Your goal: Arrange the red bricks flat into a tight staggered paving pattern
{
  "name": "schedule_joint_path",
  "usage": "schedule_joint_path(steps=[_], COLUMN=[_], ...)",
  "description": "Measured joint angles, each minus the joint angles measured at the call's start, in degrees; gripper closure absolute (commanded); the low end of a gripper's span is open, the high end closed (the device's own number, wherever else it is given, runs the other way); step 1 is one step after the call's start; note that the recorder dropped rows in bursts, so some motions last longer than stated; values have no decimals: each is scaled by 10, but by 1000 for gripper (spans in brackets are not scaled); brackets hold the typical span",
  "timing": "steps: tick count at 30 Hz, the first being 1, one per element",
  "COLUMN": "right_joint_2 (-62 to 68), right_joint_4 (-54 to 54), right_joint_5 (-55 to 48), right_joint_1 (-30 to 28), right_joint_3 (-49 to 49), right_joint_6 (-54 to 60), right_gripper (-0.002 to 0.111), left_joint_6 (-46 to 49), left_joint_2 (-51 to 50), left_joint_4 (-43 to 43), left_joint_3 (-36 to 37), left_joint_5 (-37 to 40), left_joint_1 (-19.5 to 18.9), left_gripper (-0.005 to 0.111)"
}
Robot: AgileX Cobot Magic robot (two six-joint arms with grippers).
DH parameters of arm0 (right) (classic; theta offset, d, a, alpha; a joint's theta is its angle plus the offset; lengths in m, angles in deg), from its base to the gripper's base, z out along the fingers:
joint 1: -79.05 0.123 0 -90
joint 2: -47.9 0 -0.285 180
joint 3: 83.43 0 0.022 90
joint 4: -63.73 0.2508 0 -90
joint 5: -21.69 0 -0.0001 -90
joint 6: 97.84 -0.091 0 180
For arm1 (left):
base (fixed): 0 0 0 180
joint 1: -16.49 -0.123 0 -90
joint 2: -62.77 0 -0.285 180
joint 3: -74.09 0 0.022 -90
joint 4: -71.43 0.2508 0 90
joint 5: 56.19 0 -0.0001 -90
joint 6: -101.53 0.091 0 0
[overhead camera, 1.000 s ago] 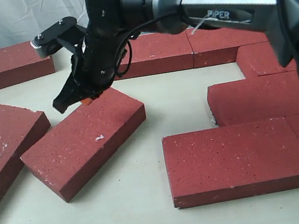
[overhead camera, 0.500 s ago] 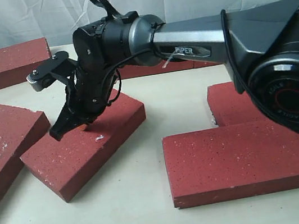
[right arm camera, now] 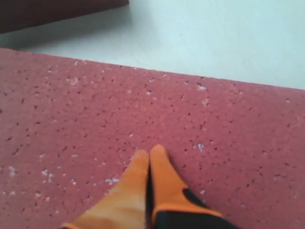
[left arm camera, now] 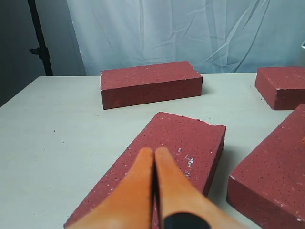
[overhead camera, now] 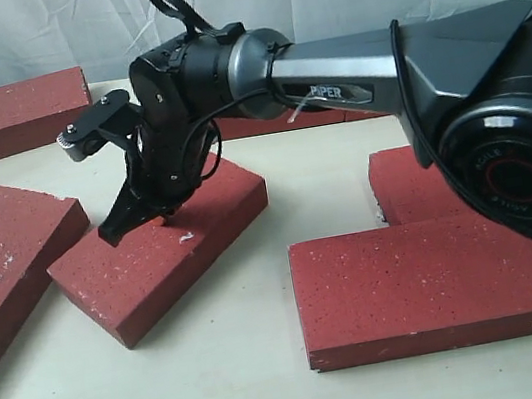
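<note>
Several red bricks lie flat on the pale table. One angled red brick [overhead camera: 168, 250] lies left of centre, and my right gripper [overhead camera: 114, 232] reaches across and rests its shut tips on that brick's top. The right wrist view shows the shut orange fingertips [right arm camera: 143, 160] touching the speckled brick face [right arm camera: 219, 119]. Another angled brick [overhead camera: 3, 261] lies at the far left. My left gripper [left arm camera: 154, 151] hovers shut over that brick [left arm camera: 190, 138] and holds nothing. The left gripper itself is out of the exterior view.
Laid bricks form a group at the right: a front brick [overhead camera: 421, 281], one behind it [overhead camera: 411, 187] and a back row [overhead camera: 274, 122] partly hidden by the arm. A lone brick [overhead camera: 9, 113] sits at the back left. The right arm [overhead camera: 354, 54] spans the middle.
The right gripper came down onto the angled centre brick a second ago. Since then the brick has slid a little to the right under the shut tips.
</note>
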Motion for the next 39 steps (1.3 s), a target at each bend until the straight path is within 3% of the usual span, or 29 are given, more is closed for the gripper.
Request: schedule_joint_path(steps=[23,39], right_joint_2=[0,-34], right_joint_4=[-19,-10], right_joint_5=[-5,32], right_joint_1=[-95,-100], right_joint_3=[0,0], right_joint_6=[-170,-206], right_gripper=[109,109], left_joint_6=[0,0], left_joint_2=[0,0], left_joint_4=[0,0], left_joint_3=[0,0], left_joint_5=[0,0], left_joint_1=[0,0], left_gripper=[107,107])
